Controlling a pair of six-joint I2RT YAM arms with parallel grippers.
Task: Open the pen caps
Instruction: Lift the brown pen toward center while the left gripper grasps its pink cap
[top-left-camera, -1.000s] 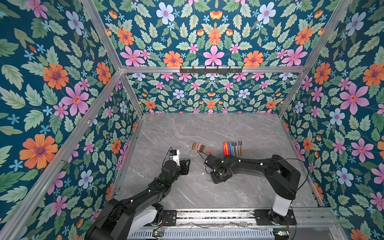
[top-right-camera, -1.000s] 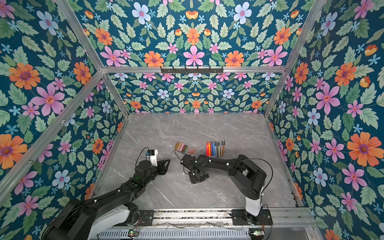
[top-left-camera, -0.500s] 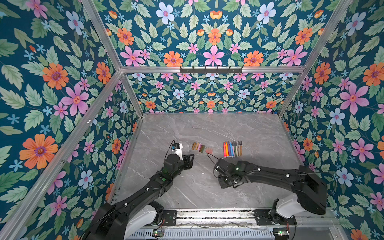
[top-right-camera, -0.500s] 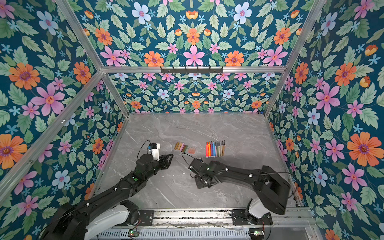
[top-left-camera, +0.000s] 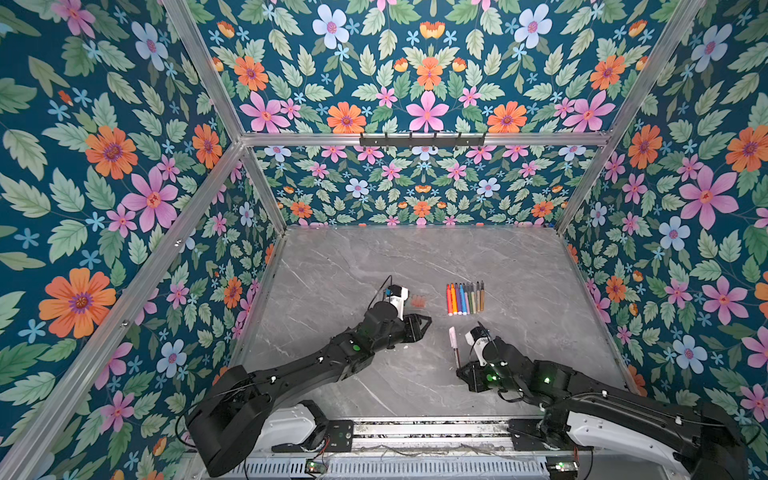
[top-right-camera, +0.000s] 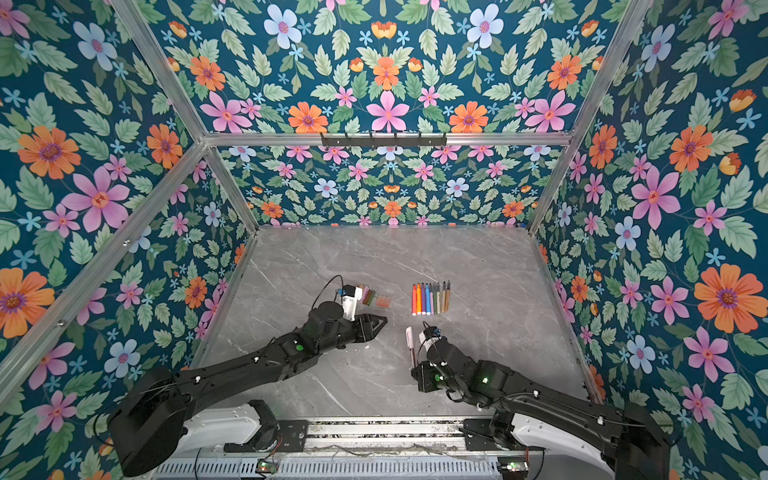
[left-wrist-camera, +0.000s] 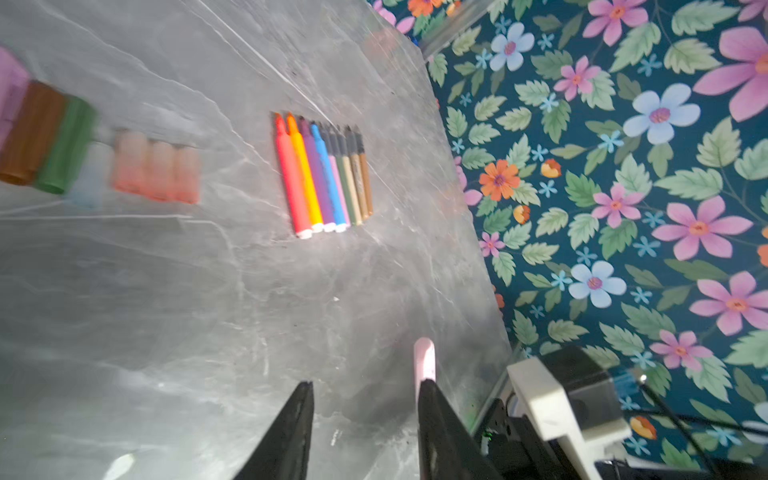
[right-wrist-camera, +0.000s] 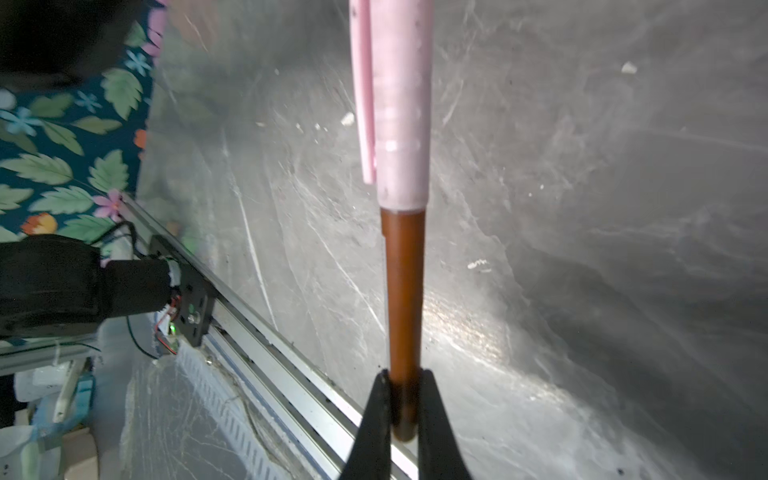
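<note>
Nearest the rail, the right gripper (right-wrist-camera: 405, 399) is clamped on the tail of the brown pen (right-wrist-camera: 403, 291), whose pink cap (right-wrist-camera: 399, 104) is still seated and points away over the table (top-left-camera: 374, 257). Over the last second this arm has drawn back toward the near edge. Meanwhile the left gripper (left-wrist-camera: 365, 384) has swung across toward the pen and spread its fingers to a middling gap, holding nothing. The cap tip shows just beside one finger (left-wrist-camera: 432, 399). That probably means a cap pull is being lined up, not begun.

Farther out lie the loose caps (left-wrist-camera: 156, 172) and, well apart, the row of uncapped pens (left-wrist-camera: 322, 174). No brand or lettering is readable. The barrels may carry print, but they are too blurred to tell.
</note>
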